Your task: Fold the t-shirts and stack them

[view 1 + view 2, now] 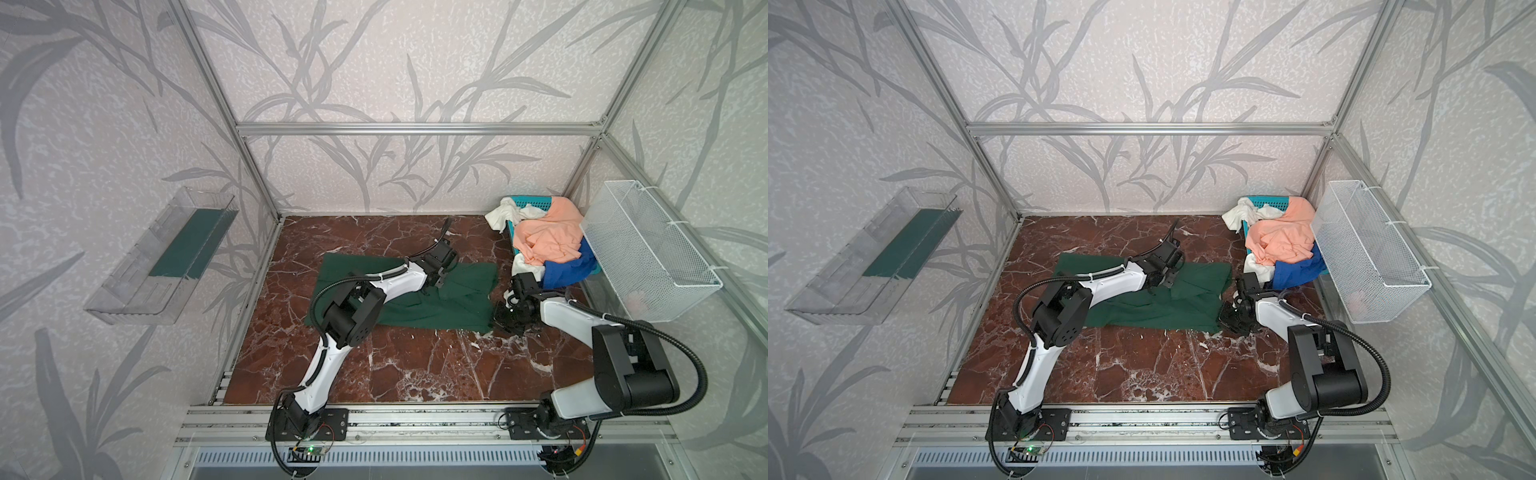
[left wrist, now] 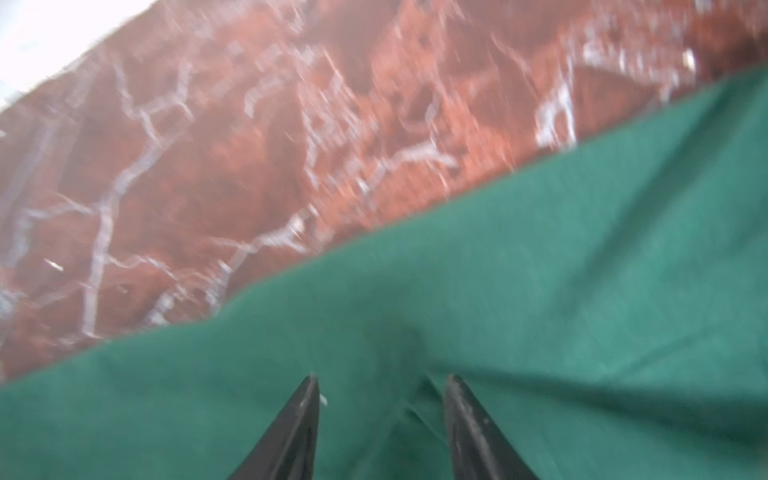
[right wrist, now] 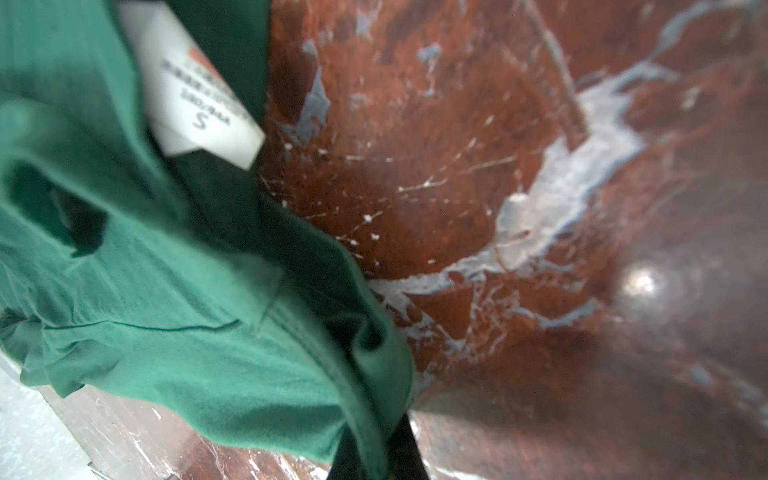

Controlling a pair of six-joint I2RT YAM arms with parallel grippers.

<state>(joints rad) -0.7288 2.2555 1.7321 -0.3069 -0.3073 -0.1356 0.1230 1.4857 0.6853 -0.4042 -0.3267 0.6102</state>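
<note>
The green shirt (image 1: 436, 311) lies rumpled mid-table, its folding barely begun. The left gripper (image 2: 382, 382) rests over its middle, fingers apart, gripping nothing visible. At the shirt's right edge, the right gripper (image 1: 500, 319) is clamped on the hem. The white shirt (image 1: 507, 212), peach shirt (image 1: 548, 237) and blue shirt (image 1: 569, 270) lie heaped in the basket (image 1: 536, 202). Nothing is stacked.

Dark green t-shirt (image 1: 415, 309): lies mid-table on the red marble tabletop (image 1: 415, 374), creased, right part doubled into loose folds, near-right corner bunched (white size tag (image 3: 195, 87) reads S). Peach t-shirt (image 1: 548, 237): crumpled, tops the heap in the teal basket (image 1: 536, 202), rear right. Blue t-shirt (image 1: 569, 270): hangs over the basket's near rim. White t-shirt (image 1: 505, 214): spills over its left side.
</note>
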